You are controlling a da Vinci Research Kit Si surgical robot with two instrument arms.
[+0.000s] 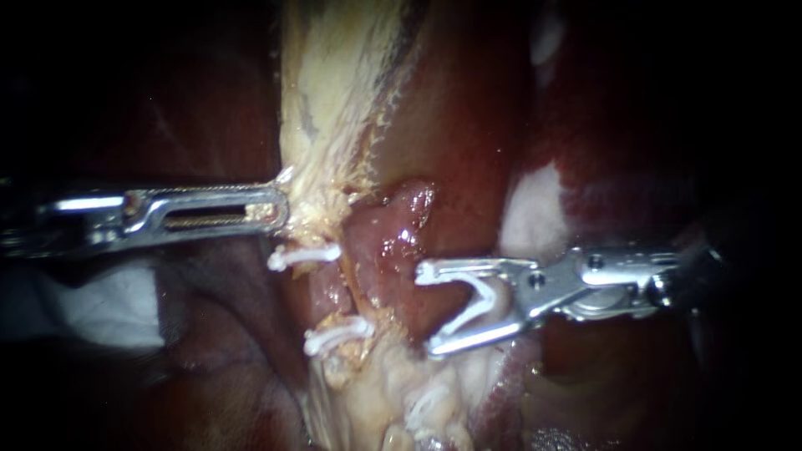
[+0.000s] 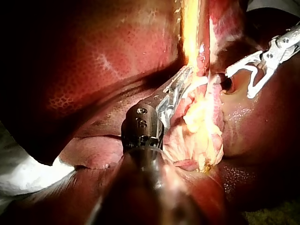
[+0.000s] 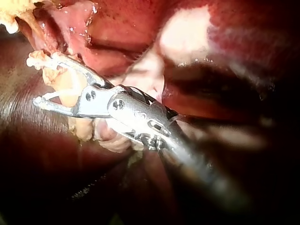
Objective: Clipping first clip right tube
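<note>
My right instrument [image 1: 428,309] comes in from the right, its jaws spread wide and holding an open white clip [image 1: 478,307] between them. The jaw tips are still well to the right of a thin orange-brown tube [image 1: 393,242], which does not lie between them. My left instrument [image 1: 280,209] is shut on pale yellowish tissue [image 1: 330,108] that runs upward. The left wrist view shows the same grip [image 2: 180,86], with the right instrument [image 2: 241,83] ahead of it. In the right wrist view the jaws [image 3: 42,79] stand beside pale fatty tissue [image 3: 70,86].
Two white clips [image 1: 305,255] [image 1: 338,334] sit shut across a strand left of the orange-brown tube. Dark red liver [image 1: 468,125] surrounds the field, with a pale patch [image 1: 530,213] near the right instrument. White gauze [image 1: 100,305] lies under the left shaft.
</note>
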